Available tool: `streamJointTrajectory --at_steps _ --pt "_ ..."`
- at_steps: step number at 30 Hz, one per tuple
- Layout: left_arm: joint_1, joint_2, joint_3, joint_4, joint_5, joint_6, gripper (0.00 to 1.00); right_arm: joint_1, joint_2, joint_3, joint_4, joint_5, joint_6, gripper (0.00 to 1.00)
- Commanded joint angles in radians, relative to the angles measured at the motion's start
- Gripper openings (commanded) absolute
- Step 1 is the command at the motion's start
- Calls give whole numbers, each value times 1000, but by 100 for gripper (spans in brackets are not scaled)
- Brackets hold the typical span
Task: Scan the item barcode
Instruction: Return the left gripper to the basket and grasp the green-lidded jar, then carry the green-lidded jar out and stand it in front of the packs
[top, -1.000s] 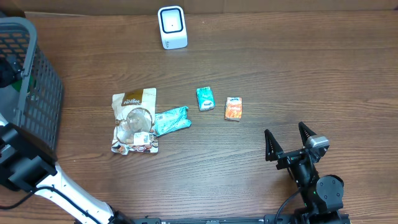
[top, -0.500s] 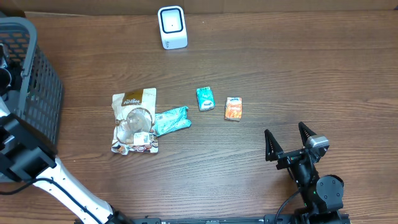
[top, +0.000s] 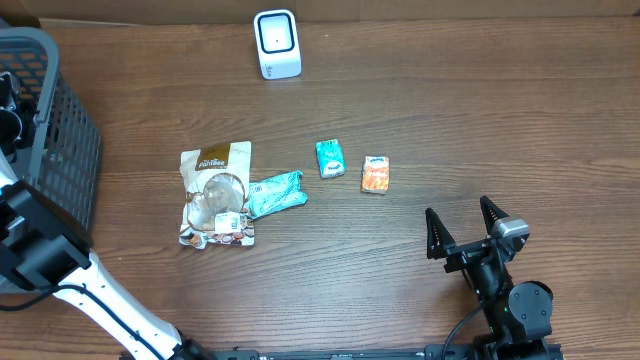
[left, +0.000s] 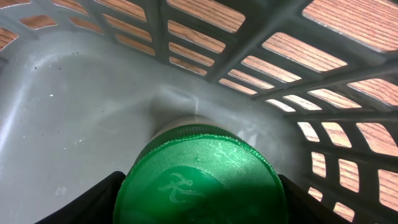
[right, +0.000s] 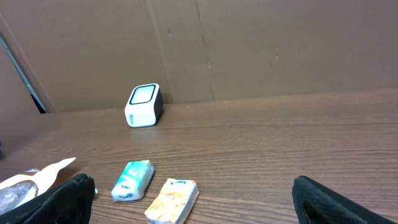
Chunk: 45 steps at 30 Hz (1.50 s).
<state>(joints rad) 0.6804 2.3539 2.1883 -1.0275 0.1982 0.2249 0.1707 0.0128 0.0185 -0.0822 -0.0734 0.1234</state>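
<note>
Overhead: my left arm reaches into the grey basket (top: 62, 120) at the table's left edge. The scanner (top: 277, 44) stands well apart, at the far side. The right gripper (top: 458, 208) sits low right, fingers splayed and empty.

Left wrist: a green-capped container (left: 199, 165) lies in the basket corner, cap toward the lens. I judge its long axis points straight away from the left gripper (left: 198, 186). One finger flanks each side; whether they are clamped or loose, I cannot tell.

Right wrist: wide jaws, scanner and packets on the table ahead. The left arm is far nearer.
</note>
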Motion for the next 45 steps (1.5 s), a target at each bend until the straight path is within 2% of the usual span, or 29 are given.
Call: streamJointTrajectory --at_steps 1,5,10,15,27,31,38,45 --pt "-3 11 -2 -15 4 14 54 -2 -10 -11 4 2 4 100" --pt "-3 1 2 -26 0 2 49 -2 -10 -11 4 2 4 100" --pt "-3 -35 42 -55 -17 -71 50 -2 -10 -11 4 2 4 100" --pt "-3 -119 101 -104 -21 -93 50 -2 -10 -11 4 2 4 100" --pt "0 -488 116 -134 -23 -383 52 -2 -10 -11 4 2 4 100" --pt "-2 -631 116 -189 36 -500 54 -2 -10 -11 4 2 4 100" --pt "-50 -846 116 -259 65 -510 54 -2 -10 -11 4 2 4 100" --pt "-192 -902 115 -456 65 -470 54 -2 -10 -11 4 2 4 100"
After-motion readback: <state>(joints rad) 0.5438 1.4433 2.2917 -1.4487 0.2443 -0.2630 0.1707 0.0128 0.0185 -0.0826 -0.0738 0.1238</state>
